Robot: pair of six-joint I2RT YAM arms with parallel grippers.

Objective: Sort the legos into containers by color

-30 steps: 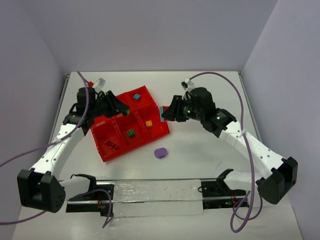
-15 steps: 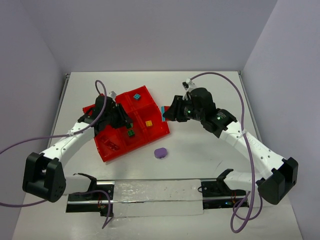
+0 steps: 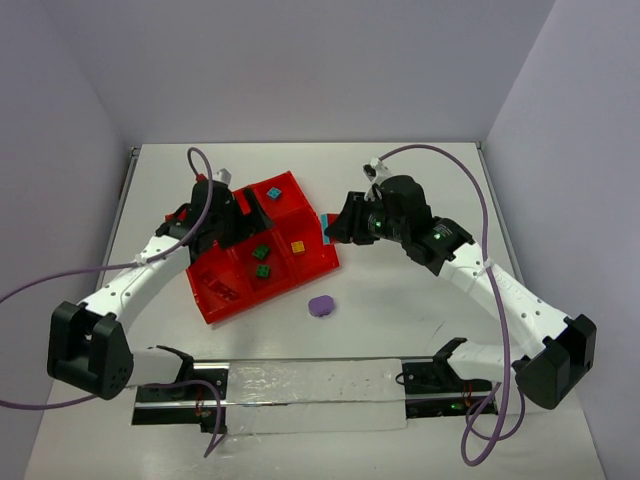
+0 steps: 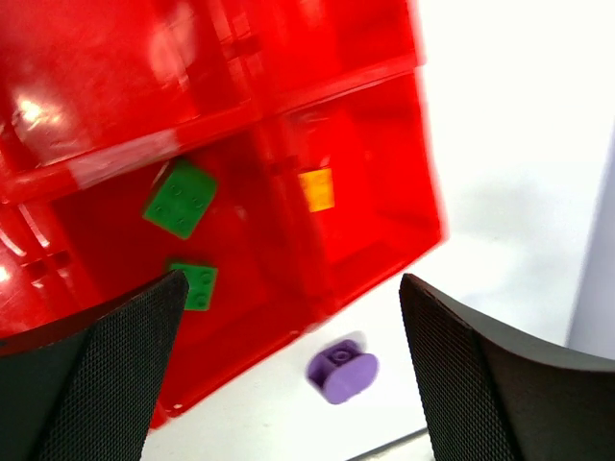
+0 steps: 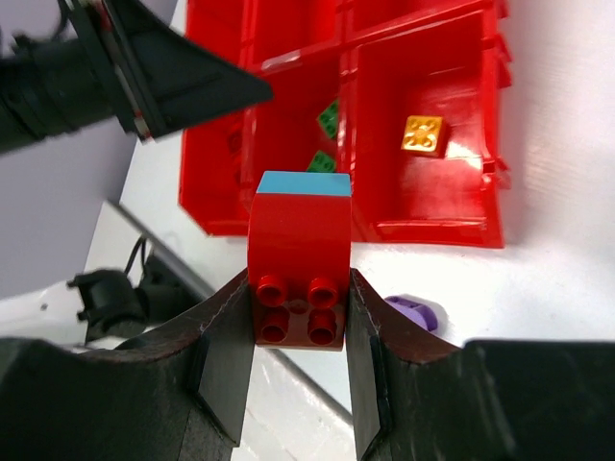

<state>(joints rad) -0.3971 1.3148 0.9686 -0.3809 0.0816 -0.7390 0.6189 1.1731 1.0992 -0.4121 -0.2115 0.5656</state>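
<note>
The red tray [image 3: 240,300] of containers lies left of centre. My left gripper [image 3: 245,214] hangs open over it, nothing between its fingers [image 4: 91,375]. Below it two green legos [image 4: 181,199] [image 4: 199,285] lie together in the middle front compartment. A yellow lego [image 3: 297,246] sits in the compartment to their right and a teal one [image 3: 273,192] in the back right. My right gripper [image 5: 300,307] is shut on a red lego [image 5: 298,259] with a teal end, held in the air just right of the tray [image 5: 423,206]. A purple lego [image 3: 321,305] lies on the table in front of the tray.
A clear plastic strip [image 3: 320,392] runs along the near edge between the arm bases. Purple cables loop from both arms. Walls close the table at the left, back and right.
My left arm came down over the tray and its gripper opened. A second green lego now lies in the middle front compartment. The right arm has held still.
</note>
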